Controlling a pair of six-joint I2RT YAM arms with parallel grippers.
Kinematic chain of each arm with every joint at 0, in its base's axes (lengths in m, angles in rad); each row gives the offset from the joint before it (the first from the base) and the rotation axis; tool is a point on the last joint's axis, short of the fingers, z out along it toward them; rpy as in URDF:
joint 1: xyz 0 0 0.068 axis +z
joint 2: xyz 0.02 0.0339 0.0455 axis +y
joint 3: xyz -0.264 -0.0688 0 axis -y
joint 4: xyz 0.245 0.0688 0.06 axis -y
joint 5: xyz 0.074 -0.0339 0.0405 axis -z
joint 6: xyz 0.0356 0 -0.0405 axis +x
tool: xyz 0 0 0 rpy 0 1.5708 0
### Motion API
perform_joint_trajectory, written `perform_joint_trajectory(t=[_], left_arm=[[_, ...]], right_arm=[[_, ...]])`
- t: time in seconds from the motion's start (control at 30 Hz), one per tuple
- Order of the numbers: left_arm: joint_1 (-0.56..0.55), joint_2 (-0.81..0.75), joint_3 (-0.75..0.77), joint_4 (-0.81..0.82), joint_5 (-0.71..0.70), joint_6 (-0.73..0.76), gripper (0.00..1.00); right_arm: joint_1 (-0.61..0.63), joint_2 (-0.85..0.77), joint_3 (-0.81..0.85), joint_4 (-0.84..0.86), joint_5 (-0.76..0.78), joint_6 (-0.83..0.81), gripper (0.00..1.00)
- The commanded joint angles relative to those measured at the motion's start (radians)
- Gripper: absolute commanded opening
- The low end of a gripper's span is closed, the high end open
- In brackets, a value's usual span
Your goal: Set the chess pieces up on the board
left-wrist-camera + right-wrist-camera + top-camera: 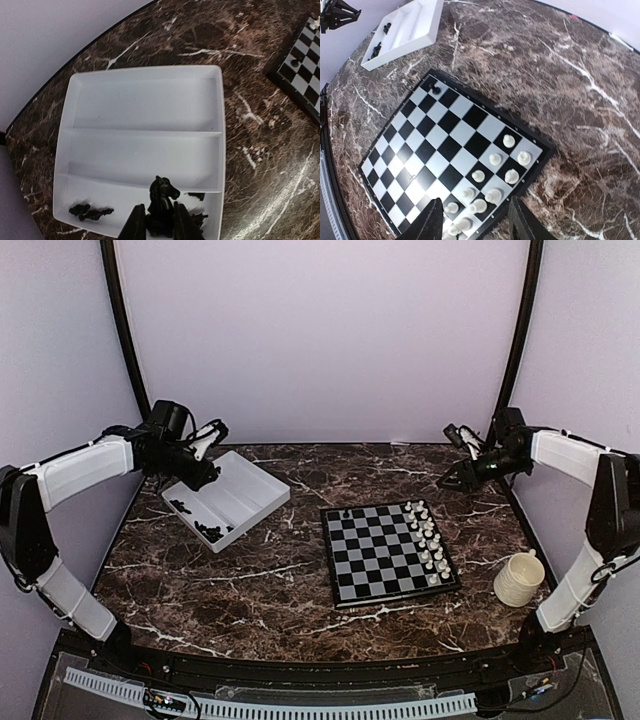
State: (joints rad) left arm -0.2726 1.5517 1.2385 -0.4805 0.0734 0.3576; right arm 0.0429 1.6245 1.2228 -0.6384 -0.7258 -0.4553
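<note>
The board (388,552) lies right of the table's middle, with white chessmen (430,540) in two rows along its right side and one black piece (347,513) on its far left corner. It also shows in the right wrist view (445,150). My left gripper (159,225) is shut on a black knight (163,200) and holds it above the near compartment of the white tray (250,480). Several black pieces (90,212) lie in that compartment. My right gripper (475,222) is open and empty, above the board's far right corner.
A cream mug (519,579) stands near the table's right edge, right of the board. The white tray (145,105) has two bare far compartments. Marbled brown table (250,590) extends in front of tray and board.
</note>
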Motion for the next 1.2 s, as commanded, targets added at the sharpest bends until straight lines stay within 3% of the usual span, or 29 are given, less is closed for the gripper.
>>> perform_joint_trajectory(t=[0.0,0.27,0.53,0.73,1.17], left_arm=[[-0.138,-0.044,-0.071,0.164,0.127,-0.004,0.18],[-0.353,-0.008,-0.088,0.465,0.228,-0.058,0.17],[-0.516,0.099,-0.022,0.589,0.204,-0.089,0.17],[-0.563,0.105,-0.021,0.628,0.178,-0.102,0.17],[-0.575,0.044,-0.080,0.640,0.120,-0.093,0.17]], right_arm=[[0.081,0.023,0.135,-0.037,-0.081,0.077,0.46],[0.333,0.175,0.386,-0.025,-0.169,0.276,0.46],[0.506,0.279,0.500,0.020,-0.154,0.450,0.47],[0.547,0.279,0.457,0.071,-0.191,0.551,0.47],[0.592,0.241,0.403,0.067,-0.147,0.545,0.44]])
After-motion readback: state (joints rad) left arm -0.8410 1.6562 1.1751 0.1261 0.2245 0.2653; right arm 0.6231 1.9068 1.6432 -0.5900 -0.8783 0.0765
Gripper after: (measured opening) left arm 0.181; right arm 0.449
